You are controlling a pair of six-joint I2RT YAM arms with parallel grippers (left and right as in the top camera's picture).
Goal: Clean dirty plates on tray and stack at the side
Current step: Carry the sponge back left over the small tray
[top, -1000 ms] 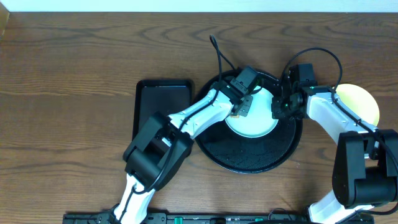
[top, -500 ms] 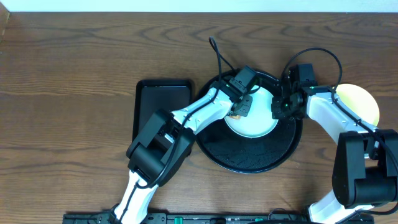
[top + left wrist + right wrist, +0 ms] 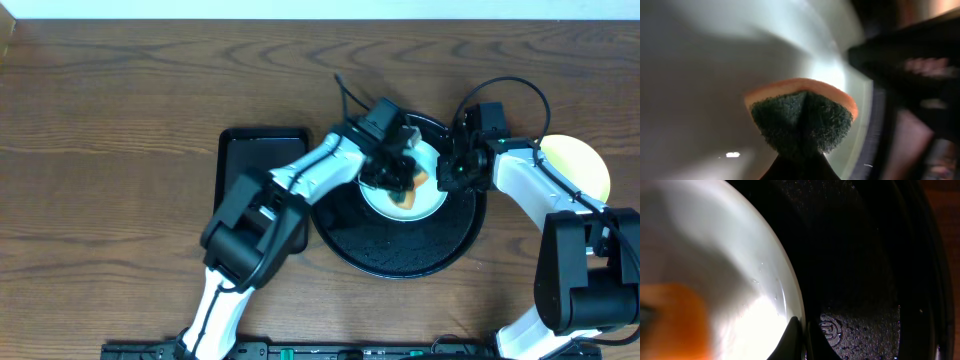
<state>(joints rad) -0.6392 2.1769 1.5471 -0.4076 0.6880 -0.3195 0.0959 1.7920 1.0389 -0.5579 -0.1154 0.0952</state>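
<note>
My left gripper point(image 3: 398, 168), clamped on the orange-backed green scouring sponge point(image 3: 802, 117), has swung across the pale mint-green round plastic plate point(image 3: 428, 203) in the glossy black round tray point(image 3: 400, 258). My right gripper point(image 3: 447, 172) seemingly pins its rim, so scrubbing is underway.

Mint plate point(image 3: 430, 205): I find 10 o'clock blocked by the left gripper point(image 3: 402, 178) with its sponge point(image 3: 802, 117), and 3 o'clock by the right gripper point(image 3: 449, 173) on the rim. The tray point(image 3: 400, 258) floor at 6 o'clock is open.
</note>
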